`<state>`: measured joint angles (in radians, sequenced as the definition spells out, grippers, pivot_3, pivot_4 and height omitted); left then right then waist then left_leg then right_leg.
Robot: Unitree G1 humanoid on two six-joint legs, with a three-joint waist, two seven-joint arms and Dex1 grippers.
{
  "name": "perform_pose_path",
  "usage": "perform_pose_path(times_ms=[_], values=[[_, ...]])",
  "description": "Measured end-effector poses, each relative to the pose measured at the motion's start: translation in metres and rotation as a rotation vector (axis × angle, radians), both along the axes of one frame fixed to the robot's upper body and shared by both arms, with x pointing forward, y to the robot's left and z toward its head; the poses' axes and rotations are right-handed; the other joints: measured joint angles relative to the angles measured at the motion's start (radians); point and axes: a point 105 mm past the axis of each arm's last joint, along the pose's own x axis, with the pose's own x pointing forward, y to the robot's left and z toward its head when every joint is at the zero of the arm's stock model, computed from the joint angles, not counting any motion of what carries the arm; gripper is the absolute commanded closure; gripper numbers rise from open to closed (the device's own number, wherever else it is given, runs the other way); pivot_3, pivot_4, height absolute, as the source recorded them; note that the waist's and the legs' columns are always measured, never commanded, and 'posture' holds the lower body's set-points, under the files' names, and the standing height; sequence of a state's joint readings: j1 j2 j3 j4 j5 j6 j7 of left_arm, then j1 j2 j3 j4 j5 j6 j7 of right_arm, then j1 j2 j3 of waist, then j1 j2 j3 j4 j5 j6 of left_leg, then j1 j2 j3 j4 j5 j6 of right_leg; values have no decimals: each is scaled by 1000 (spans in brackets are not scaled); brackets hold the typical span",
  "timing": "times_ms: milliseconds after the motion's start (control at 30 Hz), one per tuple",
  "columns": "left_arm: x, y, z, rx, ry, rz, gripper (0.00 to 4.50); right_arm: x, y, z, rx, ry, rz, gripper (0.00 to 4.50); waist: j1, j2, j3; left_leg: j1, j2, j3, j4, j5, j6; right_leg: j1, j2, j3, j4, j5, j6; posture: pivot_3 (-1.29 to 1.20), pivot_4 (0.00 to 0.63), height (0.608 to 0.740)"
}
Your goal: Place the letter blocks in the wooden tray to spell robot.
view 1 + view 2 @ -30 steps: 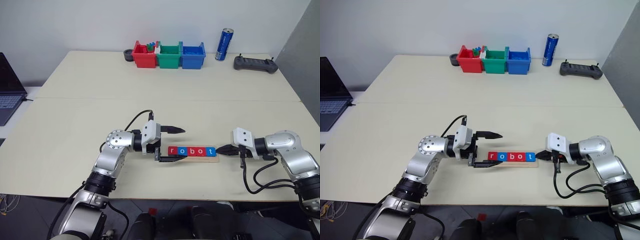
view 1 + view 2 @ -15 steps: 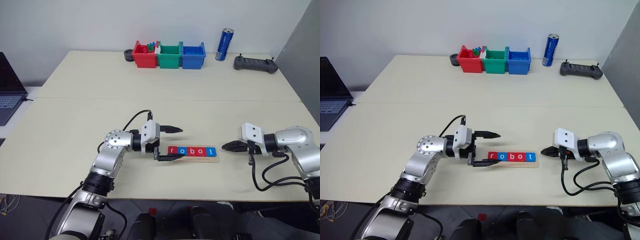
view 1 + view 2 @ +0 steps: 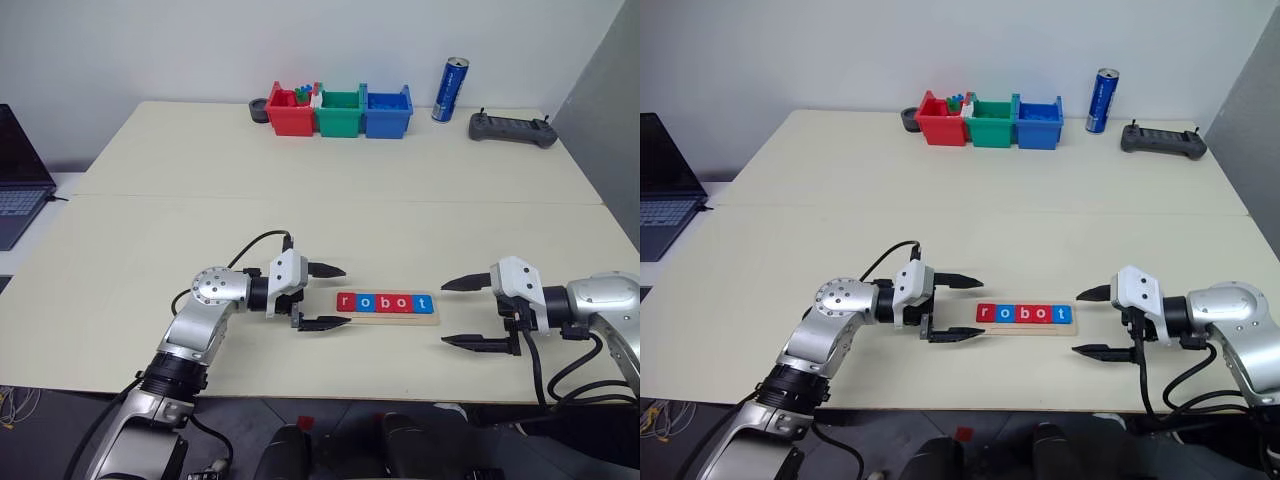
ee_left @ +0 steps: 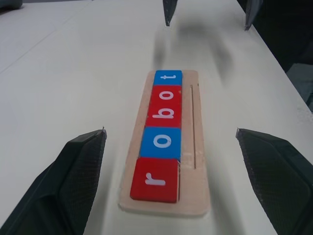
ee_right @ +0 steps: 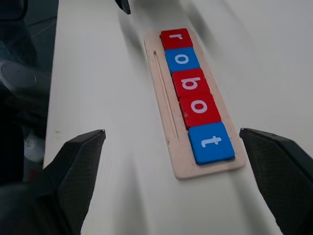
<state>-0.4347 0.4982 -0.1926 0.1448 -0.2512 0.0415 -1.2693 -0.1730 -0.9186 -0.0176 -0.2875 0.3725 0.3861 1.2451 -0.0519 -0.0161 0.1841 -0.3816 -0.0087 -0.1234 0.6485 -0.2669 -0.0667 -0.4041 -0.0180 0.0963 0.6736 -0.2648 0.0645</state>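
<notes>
Five letter blocks [image 3: 386,302] lie in a row in the wooden tray [image 3: 386,313] near the table's front edge. They read r, o, b, o, t: red, blue, red, red, blue. The left wrist view has the red r block [image 4: 155,179] nearest, and the right wrist view has the blue t block [image 5: 211,142] nearest. My left gripper [image 3: 338,296] stands open just off the tray's left end, touching nothing. My right gripper [image 3: 444,314] is open a little beyond the tray's right end, with nothing between its fingers.
Red [image 3: 289,110], green [image 3: 338,111] and blue [image 3: 386,111] bins stand in a row at the table's far edge. A blue can [image 3: 453,89] and a black controller [image 3: 511,128] sit to their right. A laptop [image 3: 18,180] is at the far left.
My right gripper has opened wide and drawn back to the right, away from the tray's end. My left gripper has slid left off the tray's end, still open. The blocks have not moved.
</notes>
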Motion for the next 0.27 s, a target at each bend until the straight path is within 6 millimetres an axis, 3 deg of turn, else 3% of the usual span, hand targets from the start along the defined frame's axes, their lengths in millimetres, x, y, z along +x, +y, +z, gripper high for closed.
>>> perform_pose_path(times_ms=[267], values=[[-4,-1,2,-5,11,-16,0,1,3,4,13,-19,-31,24,0,0,0,0,0,0,0,0,0,0,0,0,0,0,0,0,150,740]])
